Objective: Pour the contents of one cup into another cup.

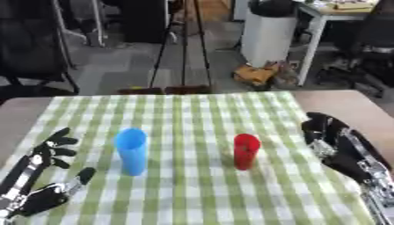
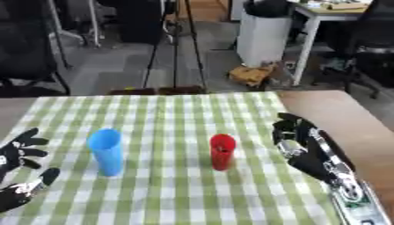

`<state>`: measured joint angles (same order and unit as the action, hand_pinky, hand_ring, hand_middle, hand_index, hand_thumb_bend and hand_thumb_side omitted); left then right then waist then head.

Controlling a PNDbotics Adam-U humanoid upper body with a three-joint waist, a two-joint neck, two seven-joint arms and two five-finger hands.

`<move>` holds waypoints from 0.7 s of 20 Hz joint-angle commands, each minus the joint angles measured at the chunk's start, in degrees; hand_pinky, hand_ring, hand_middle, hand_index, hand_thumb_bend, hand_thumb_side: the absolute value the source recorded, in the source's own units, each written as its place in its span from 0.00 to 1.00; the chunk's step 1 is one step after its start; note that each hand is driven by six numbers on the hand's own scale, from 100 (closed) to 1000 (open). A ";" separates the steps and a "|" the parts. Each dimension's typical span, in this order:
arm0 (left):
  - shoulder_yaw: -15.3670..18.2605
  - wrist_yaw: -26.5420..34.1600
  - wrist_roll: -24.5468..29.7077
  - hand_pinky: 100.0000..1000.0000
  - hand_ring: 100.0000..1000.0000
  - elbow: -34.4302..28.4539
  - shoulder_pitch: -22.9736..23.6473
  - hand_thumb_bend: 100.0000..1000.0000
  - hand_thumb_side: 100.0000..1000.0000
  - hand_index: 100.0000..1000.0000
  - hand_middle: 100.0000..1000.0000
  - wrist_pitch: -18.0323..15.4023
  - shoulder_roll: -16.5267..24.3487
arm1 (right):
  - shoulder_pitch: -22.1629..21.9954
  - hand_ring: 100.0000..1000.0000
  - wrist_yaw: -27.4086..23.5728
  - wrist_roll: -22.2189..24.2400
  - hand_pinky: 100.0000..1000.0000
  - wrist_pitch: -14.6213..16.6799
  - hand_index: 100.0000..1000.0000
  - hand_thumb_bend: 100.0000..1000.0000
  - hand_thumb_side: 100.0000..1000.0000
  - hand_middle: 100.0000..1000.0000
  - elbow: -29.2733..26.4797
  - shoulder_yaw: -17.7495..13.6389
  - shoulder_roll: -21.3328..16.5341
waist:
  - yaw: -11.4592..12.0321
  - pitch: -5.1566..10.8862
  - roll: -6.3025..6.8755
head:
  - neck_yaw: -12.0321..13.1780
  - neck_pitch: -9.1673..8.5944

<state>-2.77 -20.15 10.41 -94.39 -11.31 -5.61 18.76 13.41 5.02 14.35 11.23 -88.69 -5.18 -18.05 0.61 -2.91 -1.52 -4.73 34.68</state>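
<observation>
Your two cups stand upright on the green checked cloth [image 1: 192, 114], well apart from each other: the taller blue cup [image 1: 132, 150] toward the left, the shorter red cup [image 1: 246, 151] toward the right. You cannot see into either one, so which holds the contents is not clear. Both look like thin, smooth plastic tumblers, so expect them to be light, a little slippery and easy to tip or squeeze out of shape. Take hold around the middle of the wall, thumb on one side and fingers opposite, and stay off the rim.

Your right hand [image 2: 296, 143] hovers well away from the red cup, on its right, not touching it, fingers somewhat curled and holding nothing. It looks best placed for the first grasp. Your left hand [image 1: 46, 154] hovers near the lower left corner, fingers spread and straight, thumb out toward the blue cup, also apart from it and empty.
</observation>
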 commanded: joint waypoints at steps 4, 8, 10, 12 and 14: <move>-0.30 0.90 0.62 0.61 0.72 -0.39 -0.59 0.43 0.57 0.94 0.78 -0.10 1.42 | 2.63 0.83 2.39 2.63 0.77 1.85 0.91 0.26 0.35 0.77 3.03 1.72 -2.98 | 0.41 0.48 -0.04 | -0.84 0.44; -0.38 1.30 1.05 0.61 0.72 -0.32 -0.49 0.41 0.59 0.94 0.78 -0.07 1.37 | 3.88 0.84 4.11 4.40 0.77 3.23 0.92 0.37 0.42 0.78 5.37 2.72 -3.44 | 0.62 0.44 -0.06 | -1.14 0.56; -0.42 1.40 1.17 0.61 0.72 -0.31 -0.46 0.41 0.60 0.94 0.78 -0.06 1.35 | 4.59 0.84 5.08 4.86 0.77 3.67 0.92 0.38 0.44 0.78 6.68 3.10 -3.62 | 0.70 0.43 -0.04 | -1.20 0.66; -0.48 1.43 1.32 0.61 0.72 -0.30 -0.45 0.40 0.60 0.94 0.78 -0.05 1.34 | 5.34 0.84 5.92 5.01 0.77 4.01 0.92 0.38 0.44 0.78 8.06 3.45 -3.71 | 0.77 0.41 0.00 | -1.25 0.72; -0.55 1.45 1.46 0.61 0.72 -0.28 -0.44 0.40 0.61 0.94 0.78 -0.03 1.29 | 6.10 0.84 6.65 5.10 0.77 4.36 0.92 0.39 0.44 0.78 9.34 3.83 -3.75 | 0.85 0.41 0.08 | -1.33 0.76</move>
<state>-3.37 -18.94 11.64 -94.08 -11.18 -5.59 18.78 18.44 10.86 19.30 15.26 -79.58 -1.37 -19.98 1.45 -2.91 -1.52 -5.88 35.16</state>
